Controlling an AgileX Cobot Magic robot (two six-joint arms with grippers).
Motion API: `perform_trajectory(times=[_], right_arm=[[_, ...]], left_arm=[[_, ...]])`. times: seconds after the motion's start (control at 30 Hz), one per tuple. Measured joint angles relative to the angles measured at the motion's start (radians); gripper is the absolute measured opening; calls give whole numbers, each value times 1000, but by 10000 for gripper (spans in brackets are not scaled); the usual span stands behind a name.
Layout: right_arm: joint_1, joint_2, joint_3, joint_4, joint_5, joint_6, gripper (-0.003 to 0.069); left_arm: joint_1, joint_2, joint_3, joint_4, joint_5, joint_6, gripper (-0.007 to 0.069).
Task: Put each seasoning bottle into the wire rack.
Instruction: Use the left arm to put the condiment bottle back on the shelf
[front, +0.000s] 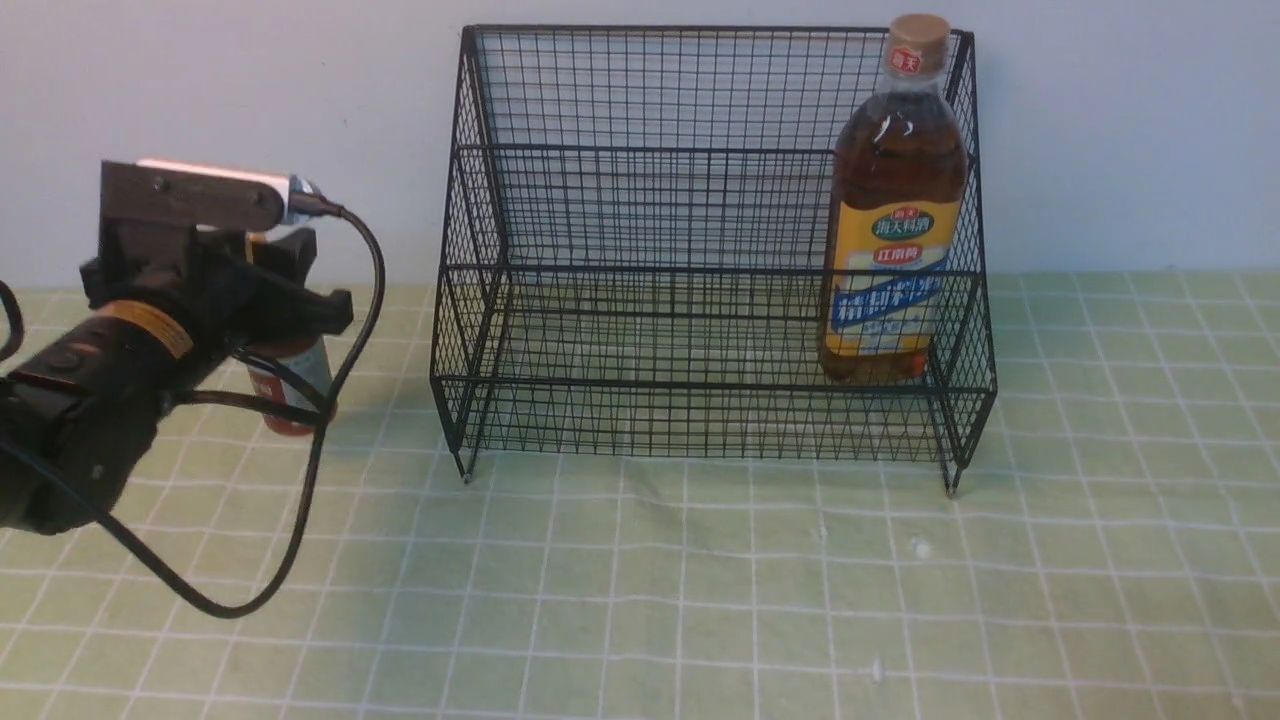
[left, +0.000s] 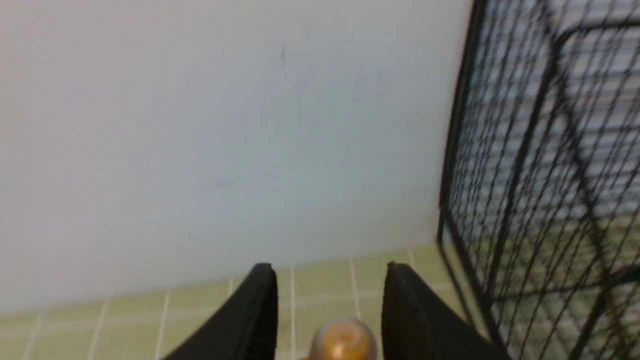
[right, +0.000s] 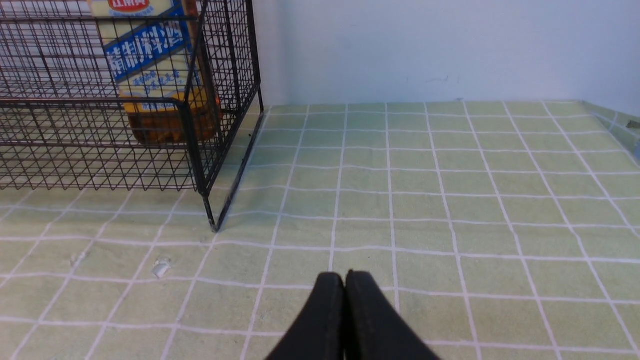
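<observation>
1. Your left gripper (left: 328, 272) has its jaws apart, straddling the upright small bottle (left: 343, 342), which stands left of the rack (front: 650, 270)
2. Right gripper (right: 345, 280) is pinched together; tall bottle (front: 890, 240) is racked already

Front camera: between my arms, facing forward, mid-distance; takes in whole black wire-mesh stepped rack (front: 715, 150), green checked cloth (front: 700, 600), pale wall (front: 200, 80). My left wrist camera: low, looking along black left gripper (left: 330, 267), close beside rack's left side, mostly wall. My right wrist camera: low over cloth, past black right gripper (right: 345, 275); shares rack's right corner and tall brown-liquid yellow-labelled bottle (right: 150, 55) with front view.
</observation>
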Motion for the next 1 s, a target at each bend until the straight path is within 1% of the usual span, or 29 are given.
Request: perform_trajectory(times=[0.03, 0.07, 0.1, 0.13, 0.23, 0.3, 0.33, 0.37, 0.4, 0.57, 0.7, 1.0], right_arm=[[0, 0, 0, 0, 0, 0, -15], [0, 0, 0, 0, 0, 0, -15], [0, 0, 0, 0, 0, 0, -15], [0, 0, 0, 0, 0, 0, -15], [0, 0, 0, 0, 0, 0, -15], [0, 0, 0, 0, 0, 0, -15], [0, 0, 0, 0, 0, 0, -15], [0, 0, 0, 0, 0, 0, -15], [0, 0, 0, 0, 0, 0, -15], [0, 0, 0, 0, 0, 0, -15], [0, 0, 0, 0, 0, 0, -15], [0, 0, 0, 0, 0, 0, -15]], left_arm=[[0, -66, -5, 27, -1, -15, 248], [0, -66, -5, 29, -1, -15, 248], [0, -115, -12, 53, -2, -52, 248], [0, -134, -13, 59, -2, -63, 248], [-15, -214, -31, 119, -5, -177, 248], [-48, -248, -53, 188, -7, -280, 248], [-65, -250, -63, 216, -8, -313, 248], [-68, -250, -65, 221, -9, -313, 248], [-101, -245, -82, 262, -9, -351, 248], [-182, -184, -114, 292, -24, -378, 248], [-218, -98, -130, 293, -61, -378, 248], [-226, 52, -142, 293, -155, -374, 248]])
